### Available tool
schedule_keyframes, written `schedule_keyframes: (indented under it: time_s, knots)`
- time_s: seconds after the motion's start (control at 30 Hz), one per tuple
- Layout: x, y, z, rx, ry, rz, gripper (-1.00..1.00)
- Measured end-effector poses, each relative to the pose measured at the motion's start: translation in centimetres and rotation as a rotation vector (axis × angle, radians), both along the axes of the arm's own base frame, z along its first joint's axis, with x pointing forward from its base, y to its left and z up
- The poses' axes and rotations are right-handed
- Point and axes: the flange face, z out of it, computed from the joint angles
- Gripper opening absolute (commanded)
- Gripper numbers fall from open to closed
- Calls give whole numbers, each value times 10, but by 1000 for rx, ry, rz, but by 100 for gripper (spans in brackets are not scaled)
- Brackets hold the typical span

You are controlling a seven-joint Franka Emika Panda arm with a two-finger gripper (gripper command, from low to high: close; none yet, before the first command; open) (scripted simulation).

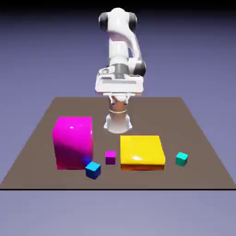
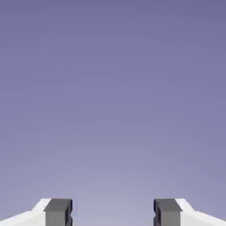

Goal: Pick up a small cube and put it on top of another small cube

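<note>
The tiny teal cube (image 1: 181,159) sits on the table near the front, at the exterior view's right, just right of a flat yellow block. The tiny magenta-purple cube (image 1: 110,157) rests between the large magenta block and the yellow block. My gripper (image 1: 119,96) hangs high over the table's far side, well away from both cubes. In the hand view the gripper (image 2: 113,214) is open, its grey fingertips (image 2: 58,212) wide apart with nothing between them. Only the blue-violet backdrop shows there; neither cube is in that view.
A large magenta block (image 1: 73,142) stands at the exterior view's left. A small bright-blue cube (image 1: 93,170) lies at its front corner. The flat yellow block (image 1: 142,150) lies in the middle. The brown table (image 1: 193,133) ends just in front of the cubes.
</note>
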Motion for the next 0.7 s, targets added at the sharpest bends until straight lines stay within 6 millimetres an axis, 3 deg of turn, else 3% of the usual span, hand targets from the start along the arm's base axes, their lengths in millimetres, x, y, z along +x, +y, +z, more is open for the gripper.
schedule_keyframes:
  time_s: [0.2,0.37,0.5,0.7]
  knots:
    - [32,78,-55,-105,217,187,0]
    - [40,146,-108,-190,388,346,0]
    - [33,203,-153,-255,516,478,0]
    - [4,282,-220,-345,695,671,0]
